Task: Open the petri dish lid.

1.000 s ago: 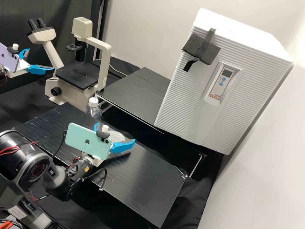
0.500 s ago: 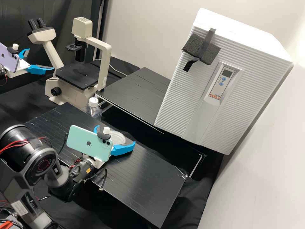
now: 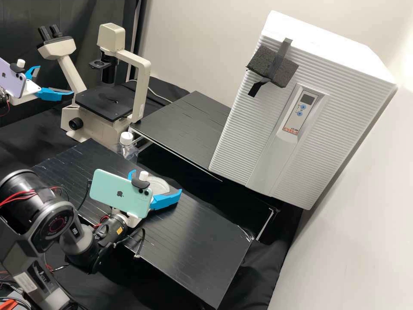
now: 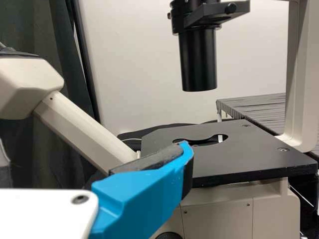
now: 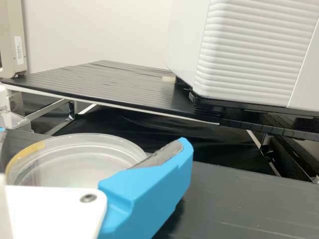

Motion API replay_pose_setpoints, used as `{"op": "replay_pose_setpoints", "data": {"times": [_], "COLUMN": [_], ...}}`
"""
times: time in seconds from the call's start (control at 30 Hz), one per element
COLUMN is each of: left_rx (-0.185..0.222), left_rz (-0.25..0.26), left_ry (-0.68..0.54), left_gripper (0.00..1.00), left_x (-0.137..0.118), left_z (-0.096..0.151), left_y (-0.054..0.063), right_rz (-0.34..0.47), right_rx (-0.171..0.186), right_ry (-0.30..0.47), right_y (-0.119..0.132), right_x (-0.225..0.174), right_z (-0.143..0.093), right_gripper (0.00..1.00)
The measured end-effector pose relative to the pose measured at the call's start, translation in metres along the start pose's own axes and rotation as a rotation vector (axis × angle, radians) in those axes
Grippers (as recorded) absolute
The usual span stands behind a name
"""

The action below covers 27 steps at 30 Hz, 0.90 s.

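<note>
In the high view my left gripper [image 3: 56,80] stands open in front of the microscope, nothing between its fingers. One blue finger of this left gripper [image 4: 94,145] shows in the left wrist view. The right gripper [image 3: 155,182] is low over the black bench in the high view, its fingers closed on either side of the round clear petri dish [image 3: 159,185]. In the right wrist view the dish [image 5: 82,159] lies within the right gripper [image 5: 94,137], close beside one finger; whether they touch I cannot tell. Part of the dish is hidden behind the gripper's mount.
A cream microscope [image 3: 140,92] stands at the back left, near a clear bottle with a white cap [image 3: 126,138]. The large white ribbed incubator [image 3: 254,125] rises at the back right. A raised black shelf [image 3: 185,125] lies behind the front bench [image 3: 202,245].
My right gripper has come down lower around the dish, and its fingers have drawn slightly closer together. The left gripper has kept still.
</note>
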Motion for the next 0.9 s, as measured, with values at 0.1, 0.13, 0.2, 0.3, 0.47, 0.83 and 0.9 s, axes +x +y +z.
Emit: {"op": "replay_pose_setpoints", "data": {"times": [0.1,0.13,0.2,0.3,0.47,0.83,0.9], "left_rx": [0.0,0.0,0.0,0.0,0.0,0.0,0.0], "left_rz": [0.0,0.0,0.0,0.0,0.0,0.0,0.0], "left_ry": [0.0,0.0,0.0,0.0,0.0,0.0,0.0], "left_gripper": [1.0,1.0,1.0,1.0,1.0,1.0,1.0], "left_x": [0.0,0.0,0.0,0.0,0.0,0.0,0.0], "left_z": [0.0,0.0,0.0,0.0,0.0,0.0,0.0], "left_y": [0.0,0.0,0.0,0.0,0.0,0.0,0.0], "right_rz": [-0.003,-0.004,-0.004,-0.003,-0.009,-0.039,-0.041], "right_rx": [0.003,0.004,0.004,0.004,0.001,0.022,0.026], "right_ry": [0.003,0.005,0.005,0.006,0.016,0.064,0.081], "right_y": [-0.0002,-0.0004,-0.0004,-0.0002,-0.0009,-0.0005,0.0009], "right_x": [0.0,0.0,0.0,-0.0001,-0.0001,-0.0036,-0.0049], "right_z": [-0.0003,-0.0004,-0.0004,-0.0006,-0.002,-0.0073,-0.0089], "right_gripper": [0.0,0.0,0.0,0.0,0.0,0.0,0.0]}}
